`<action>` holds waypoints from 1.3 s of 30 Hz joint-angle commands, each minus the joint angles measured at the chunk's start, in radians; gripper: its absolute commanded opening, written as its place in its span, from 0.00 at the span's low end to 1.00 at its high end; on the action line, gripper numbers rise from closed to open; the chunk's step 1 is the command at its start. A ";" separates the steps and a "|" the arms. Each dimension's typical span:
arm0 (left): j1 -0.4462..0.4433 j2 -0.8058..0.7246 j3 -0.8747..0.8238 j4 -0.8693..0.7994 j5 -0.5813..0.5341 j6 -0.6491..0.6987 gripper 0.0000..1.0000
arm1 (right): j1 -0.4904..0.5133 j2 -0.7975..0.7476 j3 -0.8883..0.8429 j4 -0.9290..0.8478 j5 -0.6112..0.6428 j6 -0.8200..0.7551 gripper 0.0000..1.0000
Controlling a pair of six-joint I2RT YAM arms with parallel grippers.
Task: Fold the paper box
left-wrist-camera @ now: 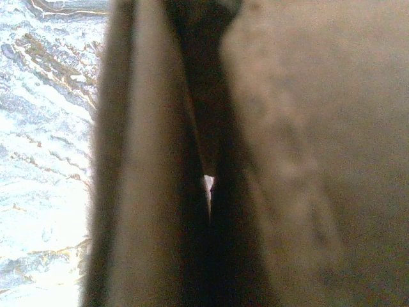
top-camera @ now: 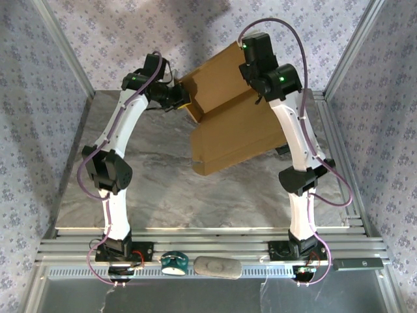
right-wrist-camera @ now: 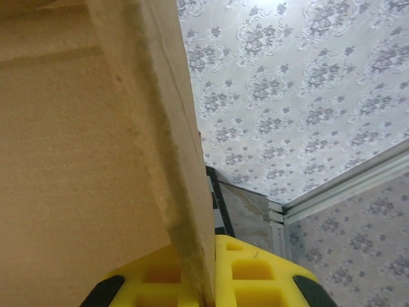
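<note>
The paper box [top-camera: 229,140] is gripped at 9 o'clock by the closed left gripper [top-camera: 184,98], at 1 o'clock by the closed right gripper [right-wrist-camera: 203,284].

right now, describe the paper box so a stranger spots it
Start at the marble-patterned table between the white arms. Over its far half a paper box tilts up, partly folded. It is the big plain brown cardboard sheet, pinched by the left gripper and the right gripper.

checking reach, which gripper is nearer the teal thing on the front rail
Left. Left gripper, on the paper box's left edge, sits straight beyond the teal thing; right gripper is farther back, rightward.
</note>
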State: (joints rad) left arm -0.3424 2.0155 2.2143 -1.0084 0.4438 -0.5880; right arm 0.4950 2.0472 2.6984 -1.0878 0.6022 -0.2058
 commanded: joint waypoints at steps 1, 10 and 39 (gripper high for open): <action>-0.010 -0.072 0.049 -0.041 -0.014 -0.035 0.00 | 0.016 0.005 -0.003 0.029 0.096 -0.026 0.00; -0.015 -0.089 0.091 -0.084 -0.026 -0.126 0.00 | 0.077 -0.014 -0.093 0.097 0.259 -0.143 0.00; -0.035 -0.169 0.033 -0.110 -0.066 -0.155 0.00 | 0.153 -0.309 -0.519 0.333 0.035 -0.215 0.09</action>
State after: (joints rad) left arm -0.3622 1.9064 2.2410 -1.1580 0.3351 -0.7013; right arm 0.6605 1.7863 2.2028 -0.6765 0.8646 -0.4896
